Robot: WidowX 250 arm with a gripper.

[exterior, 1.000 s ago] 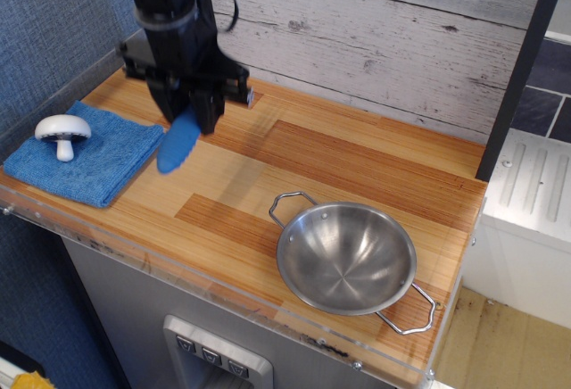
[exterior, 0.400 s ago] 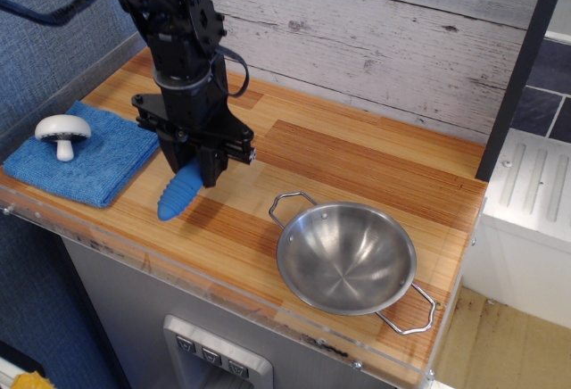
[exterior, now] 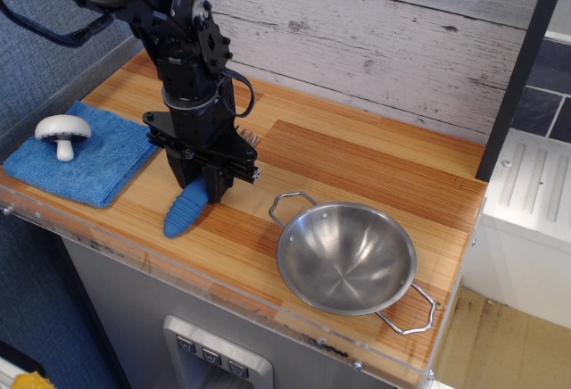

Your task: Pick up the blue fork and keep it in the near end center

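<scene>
My gripper (exterior: 203, 191) is shut on the upper end of the blue fork (exterior: 183, 212). Its ribbed blue handle slants down and to the left, and its lower tip is at or just above the countertop near the front edge. The tines are mostly hidden behind the fingers. The bare striped wood of the near end center (exterior: 227, 251) lies just right of the fork's tip, behind the clear acrylic edge strip (exterior: 178, 275).
A steel bowl (exterior: 346, 258) with wire handles sits at the front right, close to the gripper's right side. A folded blue cloth (exterior: 94, 164) with a white mushroom (exterior: 62, 132) on it lies at the left. A plank wall runs along the back.
The gripper has carried the fork from mid-air near the cloth forward, slightly right and down, so the handle tip now sits low at the countertop near the front edge.
</scene>
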